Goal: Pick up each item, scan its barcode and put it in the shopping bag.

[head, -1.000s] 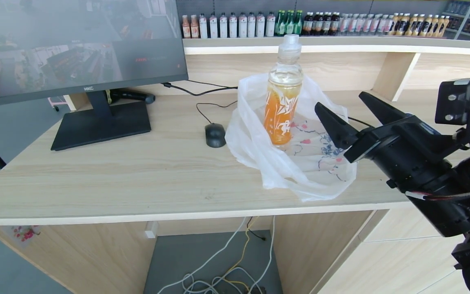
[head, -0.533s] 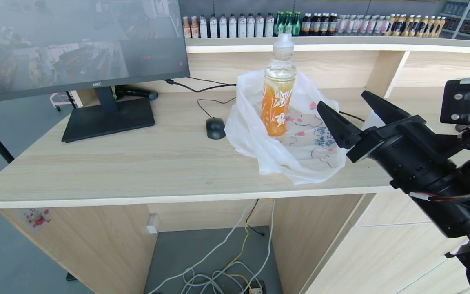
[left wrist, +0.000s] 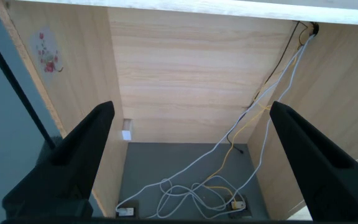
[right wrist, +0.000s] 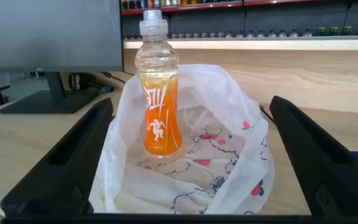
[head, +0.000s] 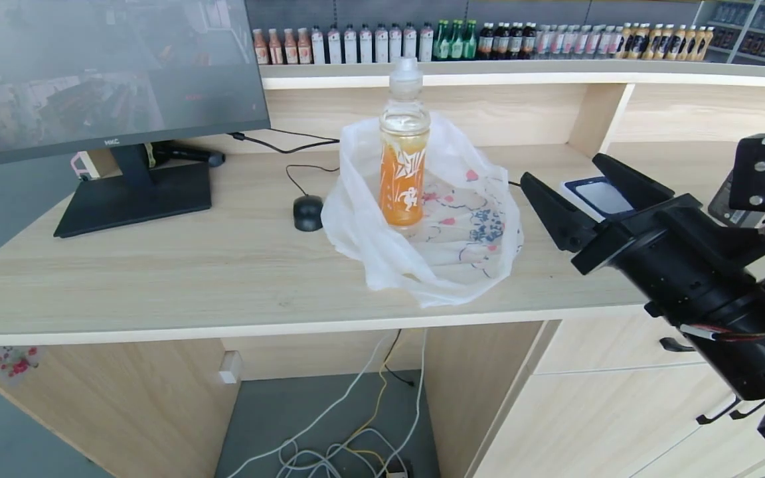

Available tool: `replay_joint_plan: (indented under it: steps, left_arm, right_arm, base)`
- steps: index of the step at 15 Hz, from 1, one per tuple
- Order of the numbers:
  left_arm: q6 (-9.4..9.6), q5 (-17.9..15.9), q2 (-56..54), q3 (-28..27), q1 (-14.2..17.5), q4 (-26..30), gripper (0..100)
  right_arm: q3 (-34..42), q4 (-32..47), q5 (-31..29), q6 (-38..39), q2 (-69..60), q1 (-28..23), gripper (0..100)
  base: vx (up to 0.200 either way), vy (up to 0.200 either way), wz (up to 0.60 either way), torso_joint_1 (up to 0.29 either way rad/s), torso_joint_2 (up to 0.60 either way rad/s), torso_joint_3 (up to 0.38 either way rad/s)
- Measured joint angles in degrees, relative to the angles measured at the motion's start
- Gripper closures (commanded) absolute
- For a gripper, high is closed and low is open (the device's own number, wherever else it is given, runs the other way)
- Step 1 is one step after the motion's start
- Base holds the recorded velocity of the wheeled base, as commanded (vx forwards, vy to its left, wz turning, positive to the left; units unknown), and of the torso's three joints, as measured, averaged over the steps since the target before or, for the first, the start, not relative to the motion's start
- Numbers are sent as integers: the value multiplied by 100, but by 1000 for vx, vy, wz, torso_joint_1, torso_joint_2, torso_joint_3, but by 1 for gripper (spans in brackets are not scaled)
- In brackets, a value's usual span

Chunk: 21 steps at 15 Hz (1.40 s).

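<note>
Pale wooden counter [head: 157,279] carries the orange drink bottle [head: 403,166], upright inside the open white shopping bag [head: 369,255], whose front fold lies near the counter's front edge. A mouse [head: 307,212] sits just left of the bag, with bare wood beyond it. The right gripper [head: 562,169] hovers right of the bag, jaws wide apart and empty. The left gripper [left wrist: 191,109] faces the space under the counter, also spread wide and holding nothing.
</note>
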Motion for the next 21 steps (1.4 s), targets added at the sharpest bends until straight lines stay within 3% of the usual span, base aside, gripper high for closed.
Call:
replay_joint_plan:
  steps: [7, 21]
  left_arm:
    - [0, 0, 0, 0, 0, 0, 0]
    - [-7, 0, 0, 0, 0, 2, 0]
  right_arm:
    - [404, -6, -2, -49, -540, -38, 0]
    - [340, -4, -2, -40, -491, -43, 0]
  base:
    - [0, -200, 0, 3, 2, 2]
    - [0, -200, 0, 2, 3, 3]
